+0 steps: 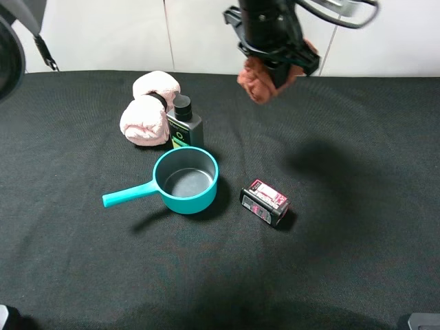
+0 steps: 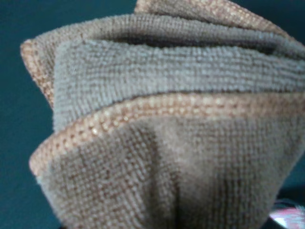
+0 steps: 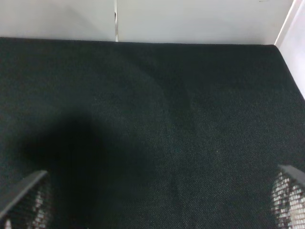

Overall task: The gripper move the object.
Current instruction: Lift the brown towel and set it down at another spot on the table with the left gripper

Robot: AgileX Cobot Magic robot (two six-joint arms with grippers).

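Note:
My left gripper (image 1: 276, 65) hangs high over the back middle of the black table (image 1: 357, 227), reaching in from the top of the exterior view. It is shut on a crumpled orange-brown cloth (image 1: 258, 79), which it holds in the air. The cloth (image 2: 162, 129) fills the left wrist view and hides the fingers there. My right gripper (image 3: 159, 191) is open and empty over bare black table; only its two mesh fingertips (image 3: 26, 193) show, at the lower corners of the right wrist view. I do not see it in the exterior view.
A teal saucepan (image 1: 185, 180) with its handle pointing left sits mid-table. Behind it stand a dark bottle with a green label (image 1: 184, 124) and a rolled pink towel (image 1: 148, 110). A black box with a pink label (image 1: 265, 202) lies right of the pan.

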